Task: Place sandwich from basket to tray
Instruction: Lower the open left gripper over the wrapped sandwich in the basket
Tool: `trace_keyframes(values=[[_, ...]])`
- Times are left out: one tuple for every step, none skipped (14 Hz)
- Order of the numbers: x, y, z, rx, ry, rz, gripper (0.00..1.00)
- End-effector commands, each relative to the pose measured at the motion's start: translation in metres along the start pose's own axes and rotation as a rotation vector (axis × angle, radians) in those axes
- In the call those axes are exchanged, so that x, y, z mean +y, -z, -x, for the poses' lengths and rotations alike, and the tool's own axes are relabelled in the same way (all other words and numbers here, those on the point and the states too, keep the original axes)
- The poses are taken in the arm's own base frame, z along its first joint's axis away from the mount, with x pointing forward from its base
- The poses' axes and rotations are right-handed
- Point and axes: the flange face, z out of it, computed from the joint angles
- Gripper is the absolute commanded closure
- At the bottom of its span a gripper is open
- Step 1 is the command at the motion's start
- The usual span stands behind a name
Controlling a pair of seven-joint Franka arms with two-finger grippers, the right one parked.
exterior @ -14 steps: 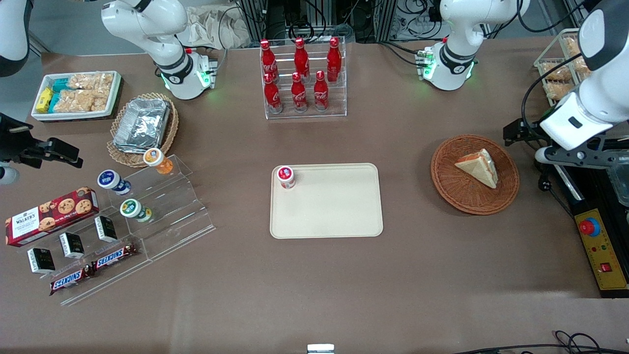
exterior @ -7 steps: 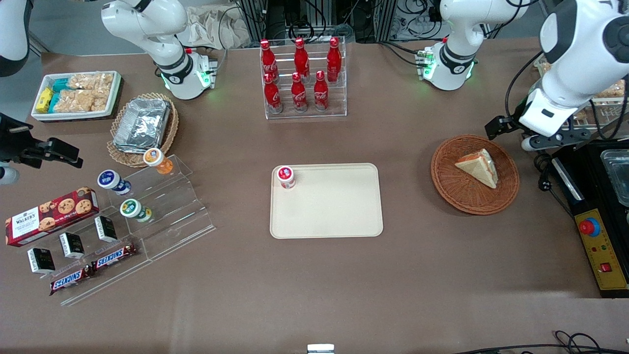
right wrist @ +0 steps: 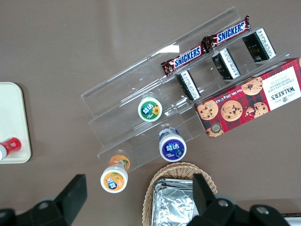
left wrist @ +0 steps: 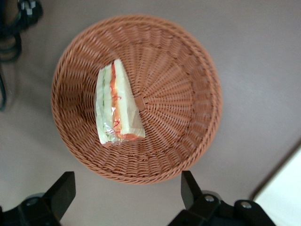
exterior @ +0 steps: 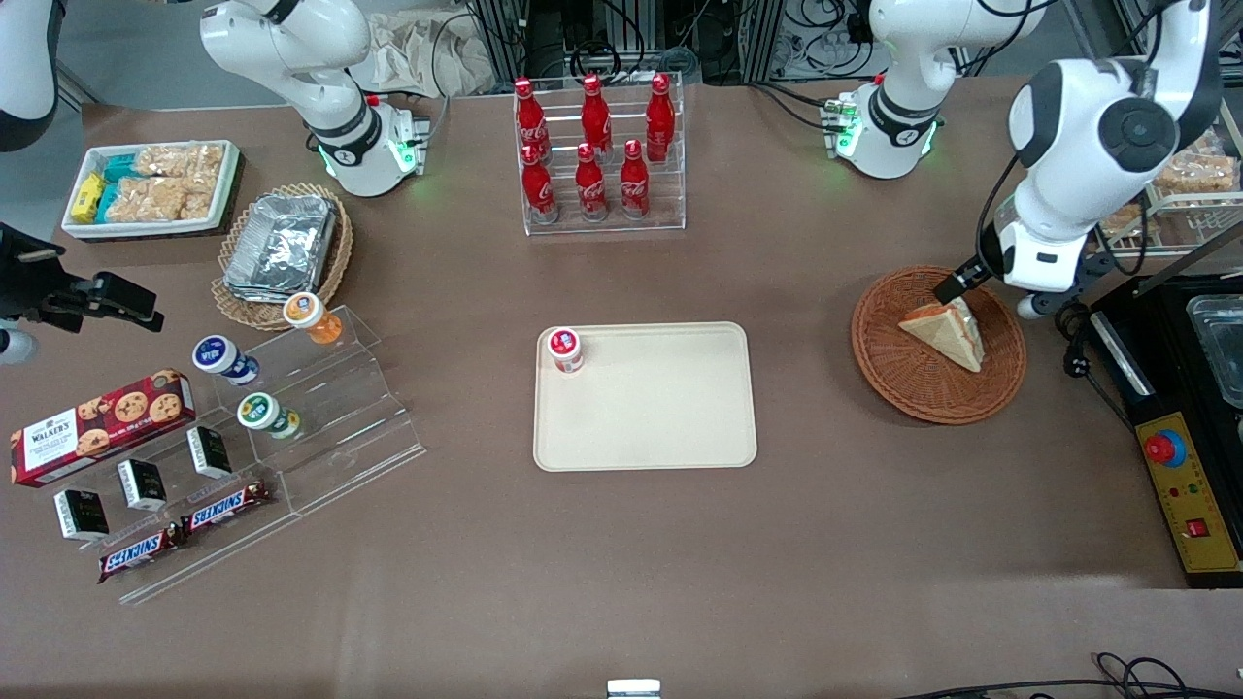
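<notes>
The sandwich [exterior: 947,333], a clear-wrapped white wedge with red and green filling, lies in the round reddish-brown basket [exterior: 903,374] toward the working arm's end of the table. The wrist view looks straight down on the sandwich [left wrist: 117,106] and the basket [left wrist: 181,94]. My left gripper [exterior: 986,296] hangs above the basket's rim on the side farther from the front camera. It is open, with nothing between its fingers [left wrist: 188,186]; the gripper [left wrist: 126,190] stands over the basket's rim. The beige tray [exterior: 660,417] lies mid-table.
A small red-capped cup [exterior: 564,349] stands in one corner of the tray. A rack of red bottles [exterior: 597,155] stands farther from the camera than the tray. A black box with a red button [exterior: 1185,485] lies beside the basket at the table's end.
The left arm has swung in from the table's end toward the basket; its gripper, formerly off beside the basket, now hangs over the basket's rim. The sandwich has not moved.
</notes>
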Motion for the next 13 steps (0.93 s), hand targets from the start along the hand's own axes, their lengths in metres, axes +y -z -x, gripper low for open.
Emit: trace_keyframes(values=[[-0.008, -0.024, -0.006, 0.006, 0.122, 0.000, 0.00], [-0.018, -0.030, -0.013, -0.002, 0.162, 0.003, 0.00], [-0.020, -0.036, -0.016, -0.009, 0.175, 0.000, 0.00], [-0.022, -0.044, -0.018, -0.022, 0.184, -0.009, 0.00], [-0.024, -0.052, -0.022, -0.030, 0.200, -0.014, 0.00], [-0.023, -0.061, -0.023, -0.037, 0.227, -0.022, 0.00], [-0.022, -0.070, -0.024, -0.049, 0.250, -0.035, 0.00], [-0.022, -0.078, -0.025, -0.056, 0.265, -0.043, 0.00], [-0.022, -0.083, -0.025, -0.063, 0.280, -0.051, 0.00], [-0.021, -0.087, -0.025, -0.067, 0.294, -0.056, 0.00], [-0.020, -0.096, -0.026, -0.073, 0.297, -0.063, 0.00], [-0.020, -0.106, -0.027, -0.079, 0.297, -0.071, 0.00], [-0.020, -0.116, -0.030, -0.086, 0.306, -0.074, 0.00]])
